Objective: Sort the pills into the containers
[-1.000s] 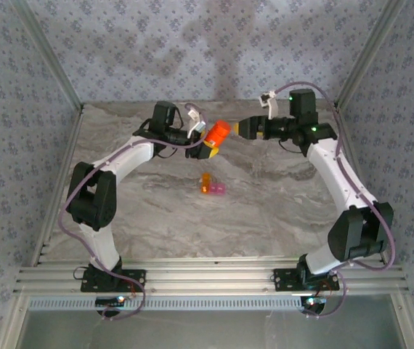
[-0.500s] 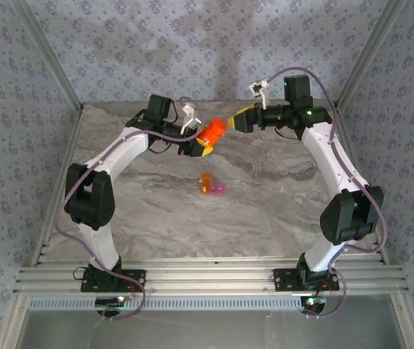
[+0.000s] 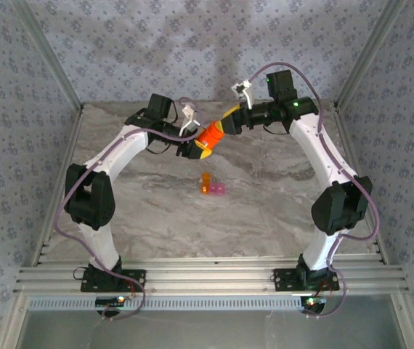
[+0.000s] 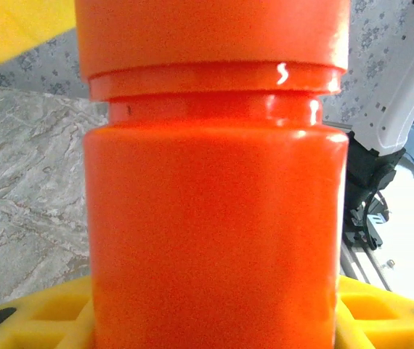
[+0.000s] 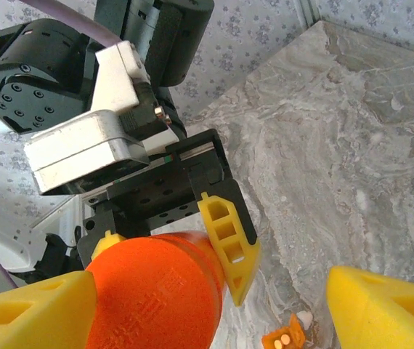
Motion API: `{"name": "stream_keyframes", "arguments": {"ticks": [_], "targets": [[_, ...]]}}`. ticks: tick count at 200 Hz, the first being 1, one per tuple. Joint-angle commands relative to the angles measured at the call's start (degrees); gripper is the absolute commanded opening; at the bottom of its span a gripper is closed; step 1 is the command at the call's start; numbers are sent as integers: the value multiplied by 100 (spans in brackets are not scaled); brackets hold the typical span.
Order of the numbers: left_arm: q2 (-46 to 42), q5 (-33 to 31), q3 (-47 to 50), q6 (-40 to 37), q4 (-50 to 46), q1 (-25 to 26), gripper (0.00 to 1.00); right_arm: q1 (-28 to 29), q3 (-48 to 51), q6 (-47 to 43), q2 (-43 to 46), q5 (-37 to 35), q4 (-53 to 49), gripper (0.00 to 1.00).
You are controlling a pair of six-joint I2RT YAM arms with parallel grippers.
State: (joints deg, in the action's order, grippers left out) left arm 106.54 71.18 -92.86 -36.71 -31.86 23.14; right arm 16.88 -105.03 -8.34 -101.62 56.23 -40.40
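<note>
My left gripper [image 3: 201, 142] is shut on an orange-red cylindrical bottle [image 3: 211, 134], held tilted above the table with its cap toward the right arm. In the left wrist view the bottle [image 4: 214, 218] sits between the yellow fingers [image 4: 36, 316]. My right gripper [image 3: 229, 120] is open at the cap [image 5: 156, 298], with one finger [image 5: 33, 313] beside the cap and the other [image 5: 381, 305] well apart. The containers [image 3: 213, 186], a tiny orange compartment joined to a pink one, stand on the table below. Small pale pills [image 5: 285, 339] lie in the orange one.
The marble table [image 3: 279, 211] is bounded by patterned walls behind and at both sides, with metal rails [image 3: 207, 280] along the near edge. Both arms arch toward the back centre.
My right gripper has swung left and closed in on the bottle's cap. The left gripper has kept its grip on the bottle and shifted it only slightly.
</note>
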Motion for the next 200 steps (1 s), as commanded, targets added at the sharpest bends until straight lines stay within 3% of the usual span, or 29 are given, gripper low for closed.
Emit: {"name": "stream_keyframes", "arguments": {"ticks": [1, 88, 200], "targets": [[60, 342, -216, -174, -153, -21, 0, 49, -178, -229, -94, 24, -330, 83], [197, 371, -415, -163, -224, -3, 0, 140, -145, -267, -64, 99, -364, 79], [210, 369, -452, -160, -290, 24, 0, 25, 426, 330, 370, 283, 574, 80]]}}
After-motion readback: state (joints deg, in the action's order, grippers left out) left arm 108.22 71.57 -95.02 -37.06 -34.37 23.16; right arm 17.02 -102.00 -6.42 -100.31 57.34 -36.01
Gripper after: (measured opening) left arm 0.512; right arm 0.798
